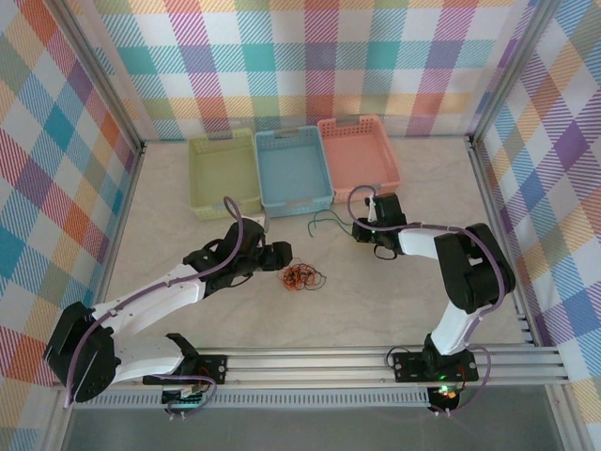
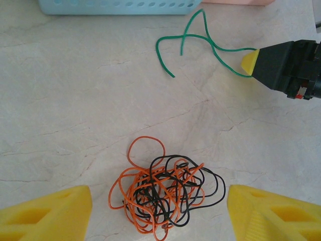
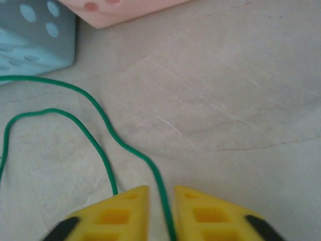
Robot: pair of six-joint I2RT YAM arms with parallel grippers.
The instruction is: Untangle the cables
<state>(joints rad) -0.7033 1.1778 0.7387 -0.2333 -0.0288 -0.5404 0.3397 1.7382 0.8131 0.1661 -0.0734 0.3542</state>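
The cables lie in two lots on the marble tabletop. A tangled clump of orange and black cables (image 1: 300, 277) (image 2: 165, 193) sits in the middle, below the yellow fingers (image 2: 55, 211) of my left gripper (image 2: 159, 201) (image 1: 282, 256), which stands open well above it without touching it. A loose green cable (image 1: 329, 221) (image 2: 200, 37) (image 3: 100, 110) lies apart, in front of the baskets. One end of it runs between the nearly closed yellow fingertips of my right gripper (image 3: 161, 193) (image 1: 362, 228) (image 2: 249, 63), which is closing on it.
Three baskets stand in a row at the back: green (image 1: 223, 174), blue (image 1: 293, 169) (image 2: 115, 6) (image 3: 30, 35) and pink (image 1: 359, 155) (image 3: 125, 10). Checked walls enclose the table. Bare tabletop lies on either side of the clump and toward the near rail.
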